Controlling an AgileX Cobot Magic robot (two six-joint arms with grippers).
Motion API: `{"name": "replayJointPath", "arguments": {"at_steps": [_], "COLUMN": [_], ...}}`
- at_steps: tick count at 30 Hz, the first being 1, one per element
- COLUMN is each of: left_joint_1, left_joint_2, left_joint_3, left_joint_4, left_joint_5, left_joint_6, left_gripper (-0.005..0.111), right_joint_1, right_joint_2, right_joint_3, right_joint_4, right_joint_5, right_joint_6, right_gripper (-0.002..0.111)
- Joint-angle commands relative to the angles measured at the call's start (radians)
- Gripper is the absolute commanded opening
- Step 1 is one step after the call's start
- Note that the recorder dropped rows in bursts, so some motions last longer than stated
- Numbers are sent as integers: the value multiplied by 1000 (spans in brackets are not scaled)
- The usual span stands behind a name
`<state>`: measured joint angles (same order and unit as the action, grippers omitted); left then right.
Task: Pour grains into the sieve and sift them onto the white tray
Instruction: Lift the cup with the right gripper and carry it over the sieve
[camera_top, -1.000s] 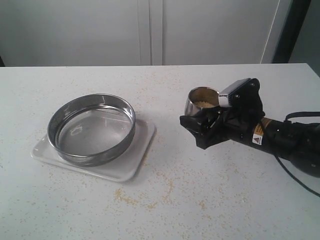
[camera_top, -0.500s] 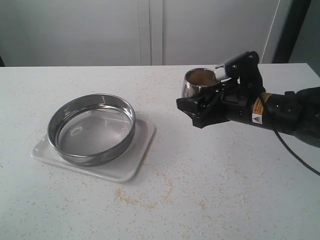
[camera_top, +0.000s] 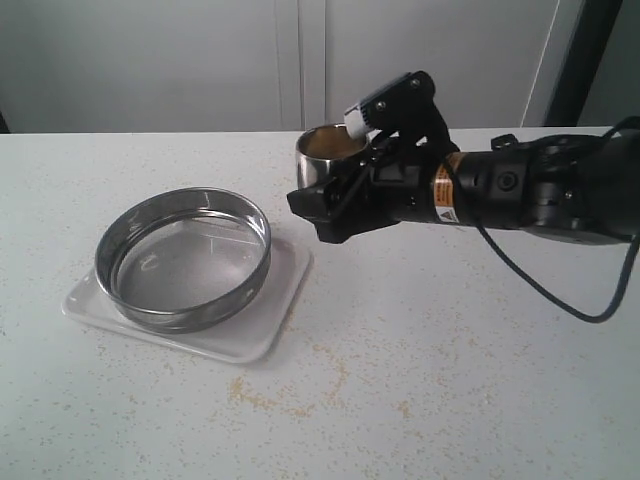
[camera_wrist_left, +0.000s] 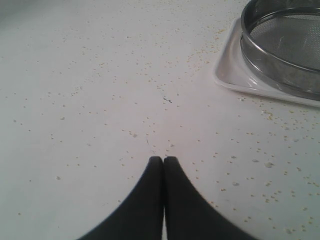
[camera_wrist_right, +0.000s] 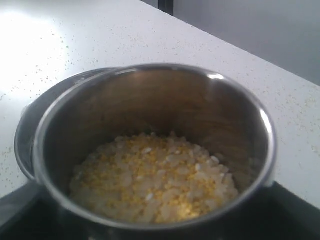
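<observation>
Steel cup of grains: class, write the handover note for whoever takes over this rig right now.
Left gripper: jaws shut, empty, low over the table.
Right gripper: jaws around the steel cup, held upright in the air near the sieve.
Grains are in the cup; the sieve sits on the white tray, no pile in it.
Done: cup picked up. To do: pour into the sieve, sift onto the tray.
</observation>
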<state>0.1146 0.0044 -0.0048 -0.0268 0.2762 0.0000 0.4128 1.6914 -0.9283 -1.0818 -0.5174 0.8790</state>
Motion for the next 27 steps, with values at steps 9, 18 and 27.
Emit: {"name": "replayJointPath", "arguments": {"at_steps": [9, 18, 27], "left_joint_1": [2, 2, 2], "left_joint_2": [-4, -4, -4], "left_joint_3": [5, 5, 5], "left_joint_4": [2, 2, 2], "left_joint_5": [-1, -1, -1], "left_joint_6": [0, 0, 0], "left_gripper": [0, 0, 0], "right_joint_1": [153, 233, 295], "right_joint_2": [-14, 4, 84], "right_joint_3": [-144, -251, -319], "right_joint_4": [1, 1, 1], "right_joint_5": [298, 517, 658], "right_joint_6": [41, 41, -12], "right_gripper": [0, 0, 0]}}
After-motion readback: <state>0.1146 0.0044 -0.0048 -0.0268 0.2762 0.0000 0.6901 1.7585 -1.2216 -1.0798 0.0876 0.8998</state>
